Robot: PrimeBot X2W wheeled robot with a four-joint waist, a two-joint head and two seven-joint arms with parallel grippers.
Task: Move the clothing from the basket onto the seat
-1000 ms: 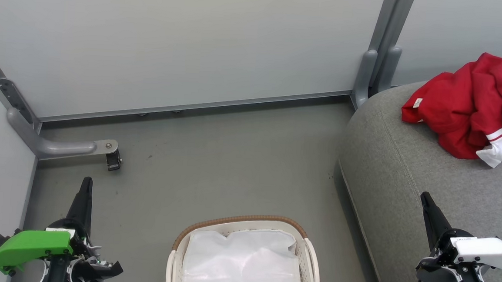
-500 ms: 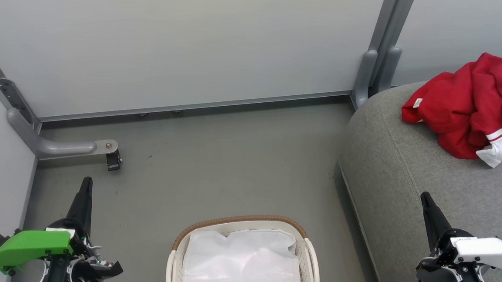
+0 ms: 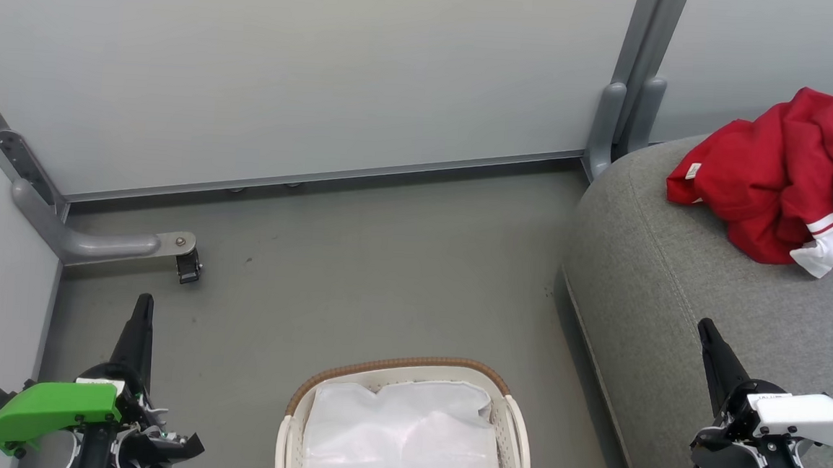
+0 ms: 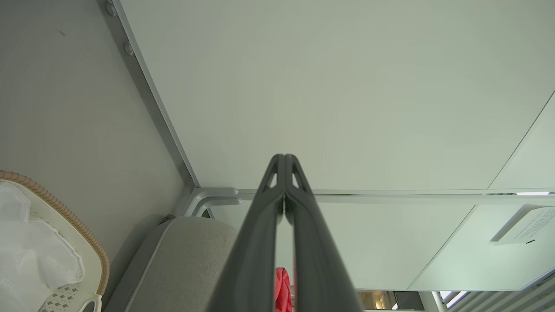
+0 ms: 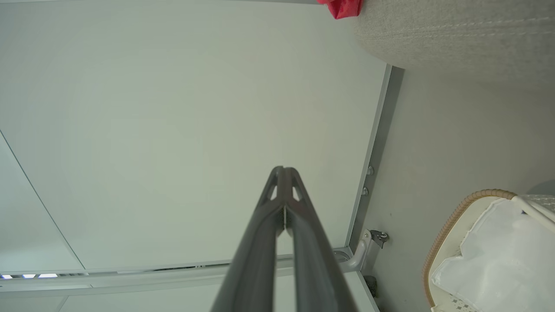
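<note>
The red clothing [image 3: 774, 176] with white stripes and trim lies bunched on the grey seat [image 3: 673, 293] at the right; a sliver of it shows as clothing [image 4: 282, 290] in the left wrist view and clothing [image 5: 342, 8] in the right wrist view. The basket [image 3: 401, 367] with its brown rim stands on the floor at bottom centre, lined with a thin white sheet [image 3: 404, 436]. My left gripper [image 3: 143, 300] is shut and empty, left of the basket. My right gripper [image 3: 705, 325] is shut and empty over the seat's front part.
Pale partition panels close off the back and left. A grey metal foot with a small black caster [image 3: 188, 265] juts onto the floor at left. A grey post [image 3: 622, 123] stands between the panels beside the seat.
</note>
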